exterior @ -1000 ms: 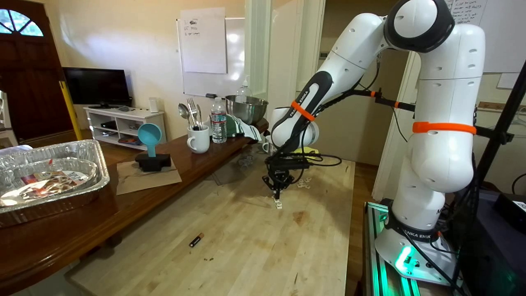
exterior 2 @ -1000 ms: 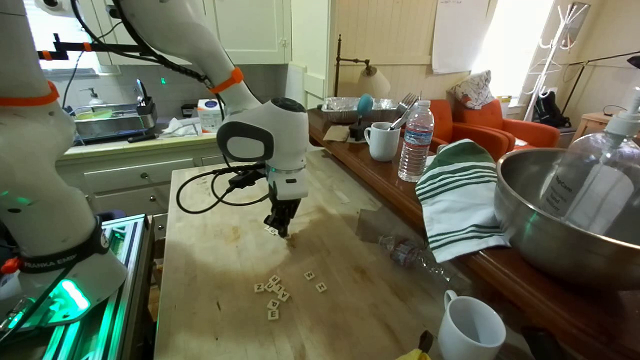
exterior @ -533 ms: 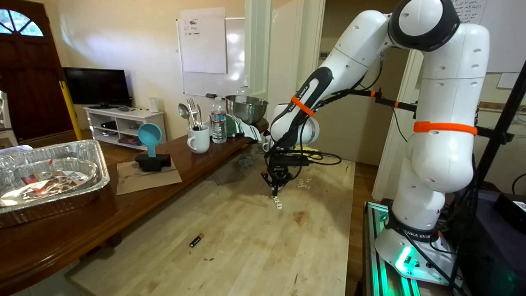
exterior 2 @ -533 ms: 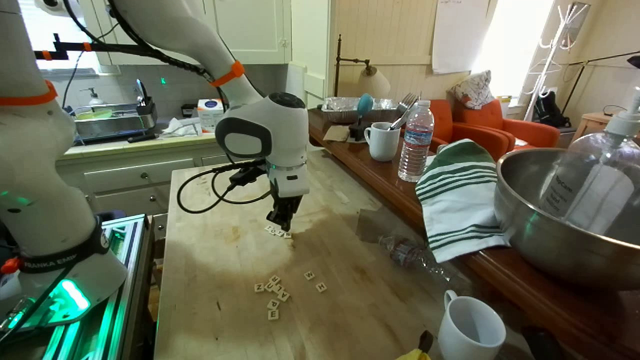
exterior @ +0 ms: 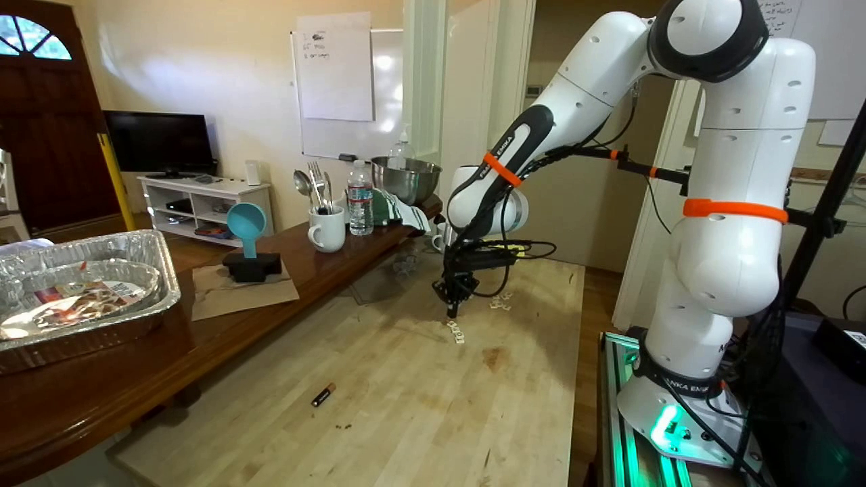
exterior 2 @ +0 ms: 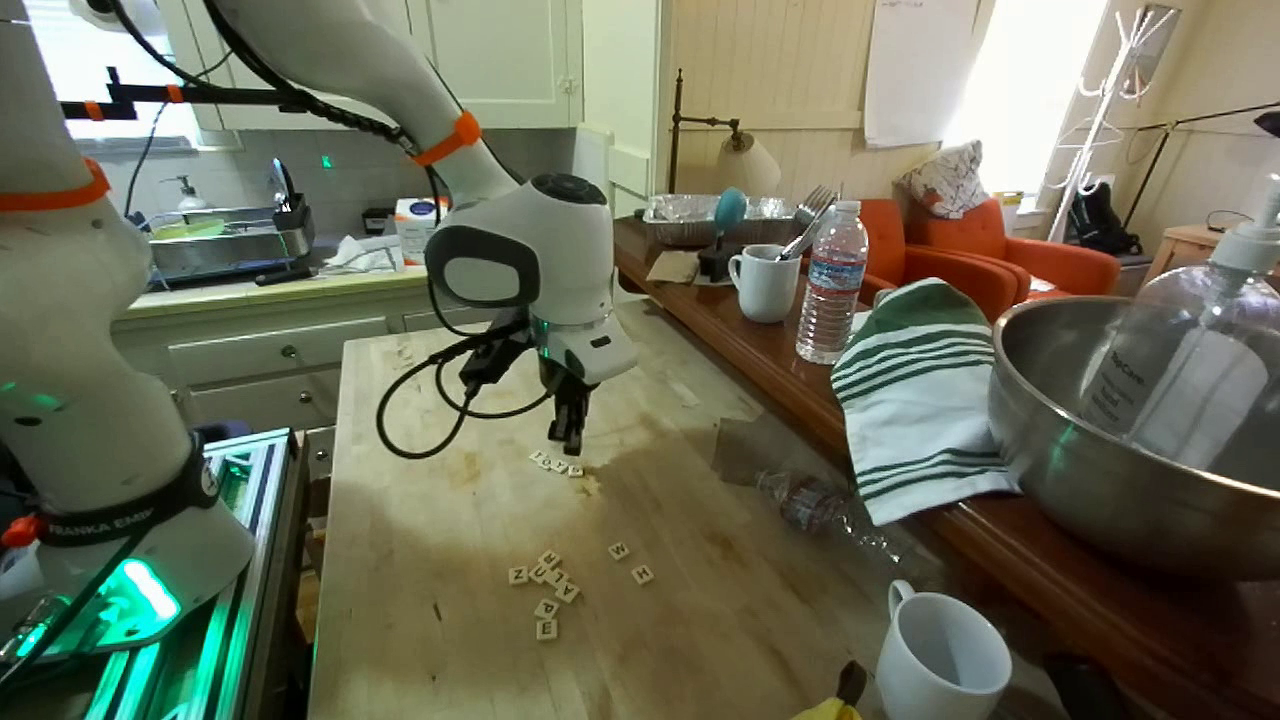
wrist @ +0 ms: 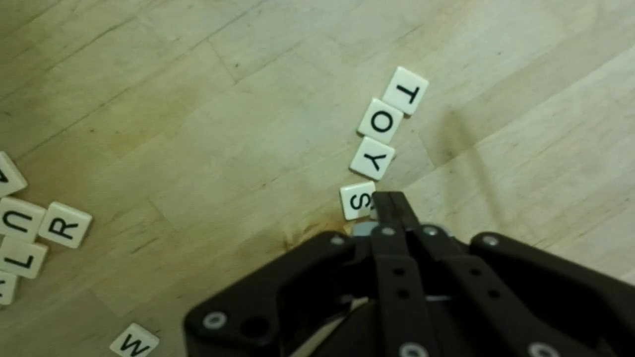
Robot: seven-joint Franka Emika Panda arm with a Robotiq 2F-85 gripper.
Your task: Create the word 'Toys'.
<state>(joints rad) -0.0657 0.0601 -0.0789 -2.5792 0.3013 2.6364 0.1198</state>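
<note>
Four tiles (exterior 2: 560, 466) lie in a row on the worktop (exterior 2: 450, 540), lettered in sequence T (wrist: 406, 91), O (wrist: 380, 121), Y (wrist: 373, 158) and S (wrist: 356, 200). Word legible in the wrist view. T and O touch, their edges slightly out of line. O and Y meet or very nearly do. S sits just beside Y across a narrow gap and is turned to a different angle from its neighbours.

Tool (wrist: 389, 194): closed, jaws together. In both exterior views it hangs just above the S end of the row; in the wrist view it covers one edge of S.

A cluster of loose tiles (exterior 2: 556, 578) lies well apart from the row. U (wrist: 22, 219), R (wrist: 64, 224) and L (wrist: 22, 257) are readable among them; W (wrist: 134, 341) lies off to one side.

Also noted on the worktop: a battery (exterior: 323, 395), an upright white mug (exterior 2: 942, 655) and a bottle (exterior 2: 815, 503) on its side. On the adjoining ledge (exterior 2: 770, 350), a steel bowl (exterior 2: 1060, 470) contains a pump bottle (exterior 2: 1180, 390).
</note>
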